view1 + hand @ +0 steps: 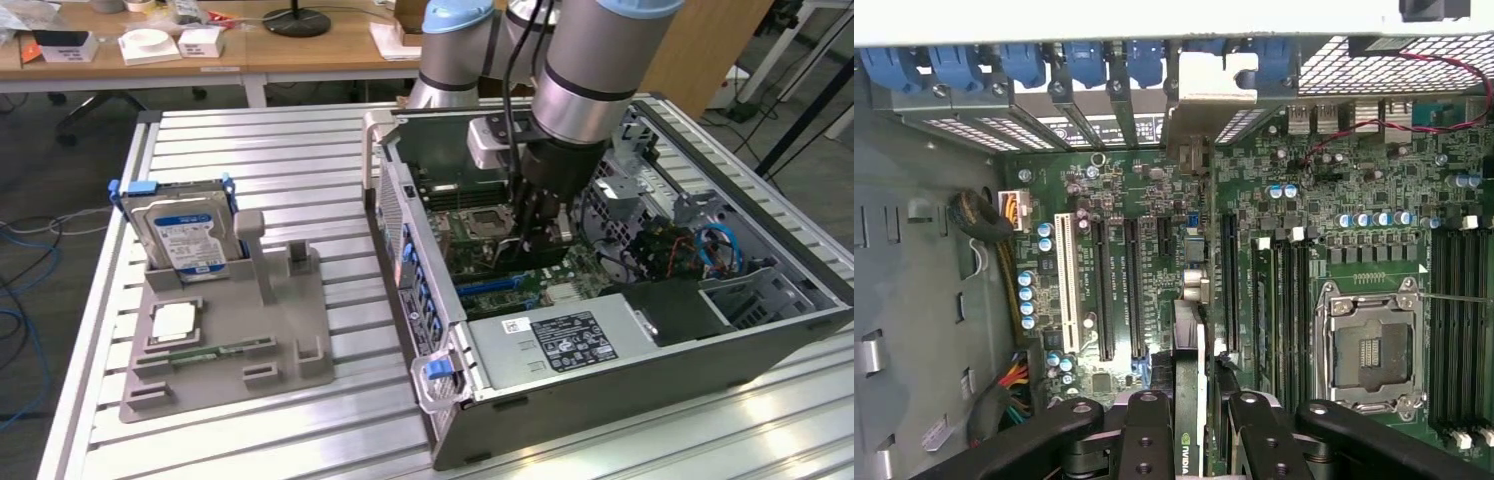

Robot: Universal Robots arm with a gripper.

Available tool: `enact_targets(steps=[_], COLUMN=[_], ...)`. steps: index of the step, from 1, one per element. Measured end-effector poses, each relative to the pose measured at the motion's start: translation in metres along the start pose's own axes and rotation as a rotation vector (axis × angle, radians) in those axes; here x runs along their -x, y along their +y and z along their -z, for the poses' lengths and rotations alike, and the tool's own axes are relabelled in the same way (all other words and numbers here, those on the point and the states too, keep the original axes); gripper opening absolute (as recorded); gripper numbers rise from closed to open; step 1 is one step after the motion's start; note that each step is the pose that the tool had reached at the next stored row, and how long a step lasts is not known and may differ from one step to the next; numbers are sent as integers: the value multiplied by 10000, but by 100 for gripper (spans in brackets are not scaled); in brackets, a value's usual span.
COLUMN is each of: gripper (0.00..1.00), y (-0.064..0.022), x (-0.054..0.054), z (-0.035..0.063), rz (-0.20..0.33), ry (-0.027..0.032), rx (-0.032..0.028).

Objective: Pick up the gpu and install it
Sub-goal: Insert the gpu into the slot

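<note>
Inside the open computer case (pixel 400 215), the gpu (pixel 518 258) hangs as a dark flat card under my gripper (pixel 541 225), low over the motherboard (pixel 561 285). In the wrist view the gpu (pixel 1190 445) appears edge-on with a green logo. It is clamped between my black fingers (pixel 1146 430), and my gripper (pixel 1199 425) is shut on it. Its silver bracket (pixel 1209 85) sits at the row of rear slot openings. The card runs along the motherboard (pixel 1354 230) between the long black slots (pixel 1134 290). I cannot tell whether it sits in a slot.
A grey fixture (pixel 287 340) on the slatted table holds an upright silver hard drive (pixel 187 235), a small chip (pixel 174 322) and a green memory stick (pixel 214 350). The power supply (pixel 574 340), case walls and cables (pixel 714 245) crowd the arm. Blue latches (pixel 1024 62) line the rear slots.
</note>
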State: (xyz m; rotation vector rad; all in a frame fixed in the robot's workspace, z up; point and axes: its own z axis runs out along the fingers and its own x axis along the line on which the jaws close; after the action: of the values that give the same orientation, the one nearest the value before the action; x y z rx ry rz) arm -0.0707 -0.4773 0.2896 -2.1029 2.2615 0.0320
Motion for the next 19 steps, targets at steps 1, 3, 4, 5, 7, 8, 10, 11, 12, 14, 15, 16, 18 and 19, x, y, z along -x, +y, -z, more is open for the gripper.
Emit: enact_targets(steps=[1,3,4,5,7,8,10,11,12,14,15,16,18,19], gripper=[26,26,26,26,26,26,26,26,26,26,26,26,26,26], y=[2,14,18,19,30,37,44,49,57,62,63,65,68,68], x=[-2,-4,-5,-5,-6,-7,-9,-8,-7,-3,-1,3,11,12], z=[-2,-9,-12,-17,-28,-35,-49,-56,-62,-70,-73,-76,-81,-83], rz=[-1,1,6,13,20,28,40,41,43,51,54,55,57,58], ry=[0,0,1,0,0,0,-1,-1,0,0,-2,-2,-4,-6], rx=[0,0,1,1,1,1,1,2,2,2,3,3,3,3])
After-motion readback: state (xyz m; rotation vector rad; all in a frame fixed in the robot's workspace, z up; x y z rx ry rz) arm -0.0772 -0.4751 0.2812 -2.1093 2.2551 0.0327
